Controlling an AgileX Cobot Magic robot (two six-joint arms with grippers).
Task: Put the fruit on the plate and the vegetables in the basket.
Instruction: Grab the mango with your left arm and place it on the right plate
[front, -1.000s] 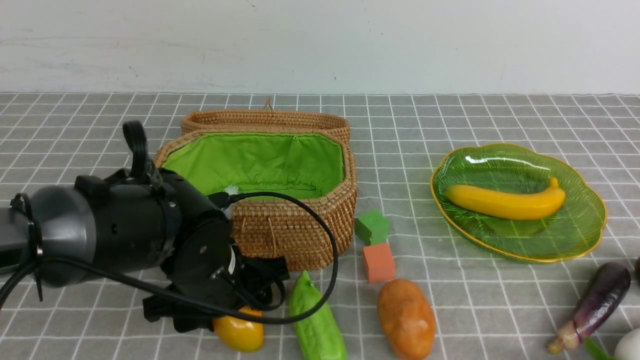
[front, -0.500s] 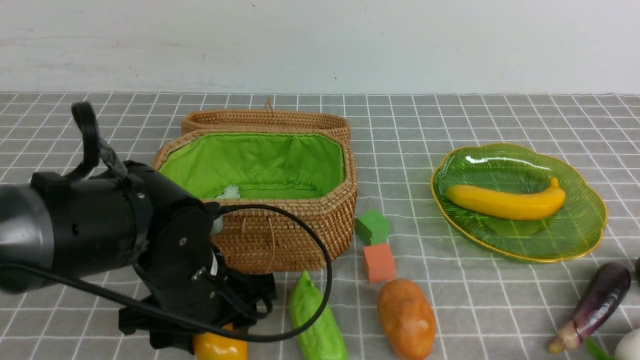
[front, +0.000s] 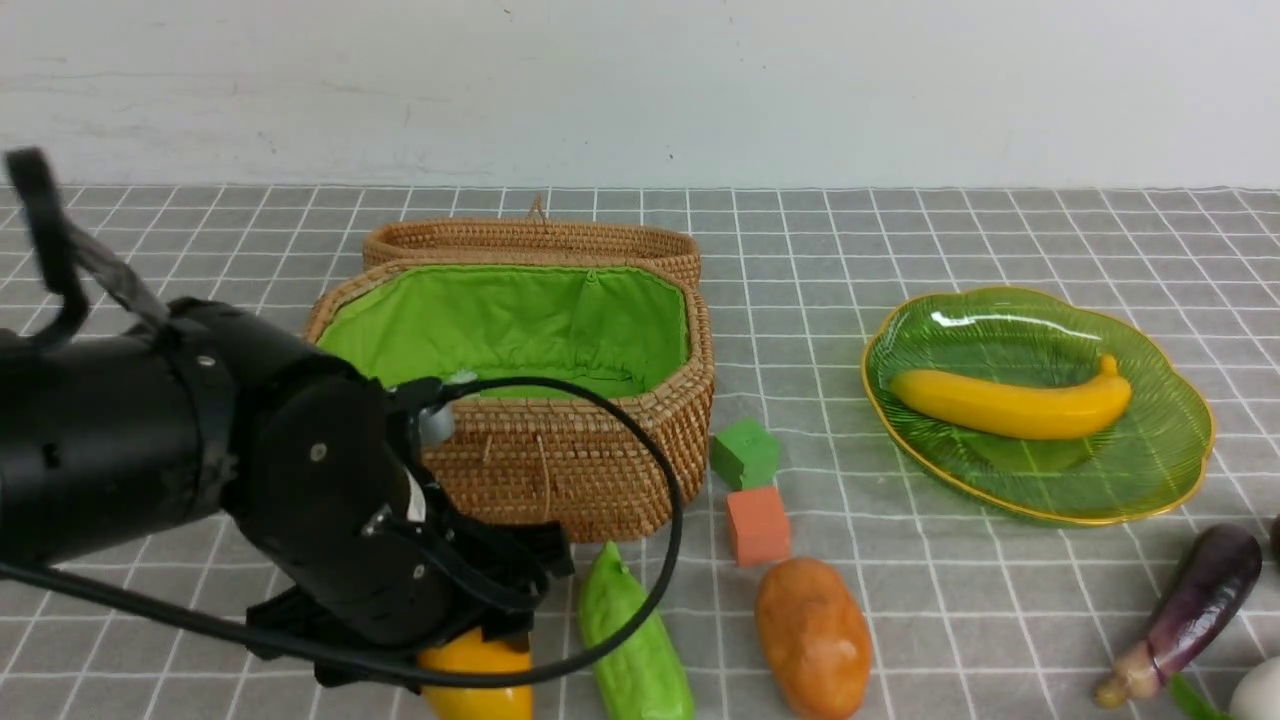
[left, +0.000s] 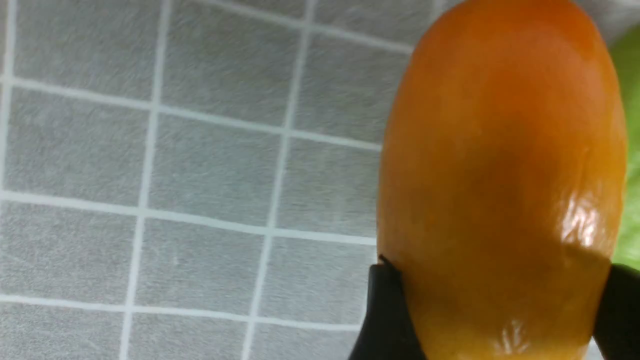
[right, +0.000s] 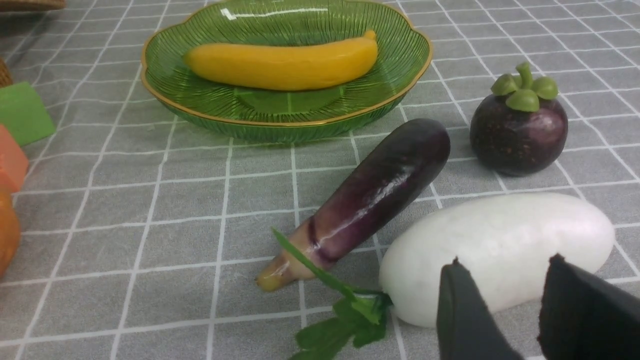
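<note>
My left gripper (left: 500, 265) is shut on the orange-yellow mango (left: 500, 175), one black finger pressed on each side. In the front view the mango (front: 478, 672) shows just under the left arm, low over the cloth in front of the basket (front: 600, 450), which stands open and lined in green. The banana (front: 1010, 405) lies on the green plate (front: 1180, 480). My right gripper (right: 506, 260) is open and empty, just short of the white vegetable (right: 495, 245). Beside it are the eggplant (right: 375, 195) and the mangosteen (right: 517, 130). The green gourd (front: 630, 650) and the potato (front: 812, 635) lie near the front edge.
A green cube (front: 743, 453) and an orange cube (front: 757, 525) sit between the basket and the potato. The basket's wicker lid (front: 530, 240) lies folded back behind it. The left arm's black cable loops in front of the basket.
The left arm has risen a little, its wrist turning, with the mango still in its jaws. Everything else is where it was.
</note>
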